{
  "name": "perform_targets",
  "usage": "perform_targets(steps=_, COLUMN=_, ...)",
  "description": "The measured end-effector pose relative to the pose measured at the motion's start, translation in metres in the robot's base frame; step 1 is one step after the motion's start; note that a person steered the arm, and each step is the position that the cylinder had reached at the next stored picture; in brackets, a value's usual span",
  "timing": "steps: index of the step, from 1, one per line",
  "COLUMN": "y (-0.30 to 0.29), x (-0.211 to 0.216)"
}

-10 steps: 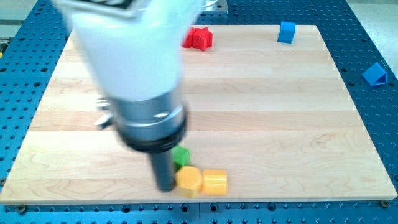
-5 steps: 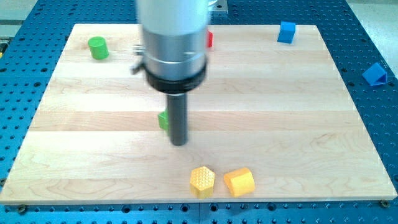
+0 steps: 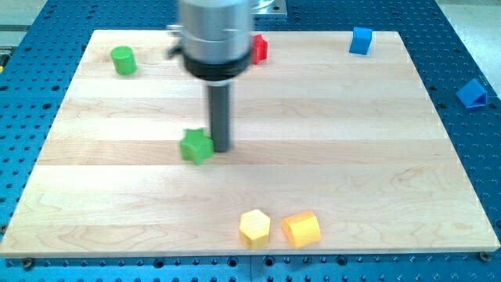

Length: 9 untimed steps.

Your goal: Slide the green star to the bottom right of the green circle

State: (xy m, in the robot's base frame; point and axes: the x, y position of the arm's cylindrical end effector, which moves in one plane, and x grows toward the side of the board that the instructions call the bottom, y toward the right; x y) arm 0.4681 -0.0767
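The green star (image 3: 196, 146) lies on the wooden board, left of the middle. My tip (image 3: 220, 148) is right beside the star's right side, touching or nearly touching it. The green circle (image 3: 122, 59) stands near the board's top left corner, far up and to the left of the star. The arm's body hides part of the board's top middle.
A red block (image 3: 259, 49) shows partly behind the arm at the top. A blue block (image 3: 360, 40) sits at the top right. A yellow hexagon (image 3: 254, 228) and a yellow block (image 3: 301, 229) lie near the bottom edge. A blue piece (image 3: 474, 94) lies off the board at right.
The tip and arm moved up the board from the bottom edge by the yellow blocks. The green star went up and left with it. The yellow blocks shifted apart early on.
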Motion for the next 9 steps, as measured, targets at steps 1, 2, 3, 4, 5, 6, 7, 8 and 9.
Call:
perform_targets(steps=1, y=-0.052, x=0.006)
perform_targets(steps=2, y=0.041, x=0.034)
perform_targets(steps=3, y=-0.006, x=0.079)
perform_targets(steps=4, y=-0.080, x=0.069)
perform_targets(steps=5, y=-0.076, x=0.039)
perform_targets(steps=6, y=-0.043, x=0.018)
perform_targets(steps=7, y=-0.085, x=-0.044)
perform_targets(steps=8, y=-0.145, x=-0.087)
perform_targets(steps=9, y=-0.139, x=-0.102)
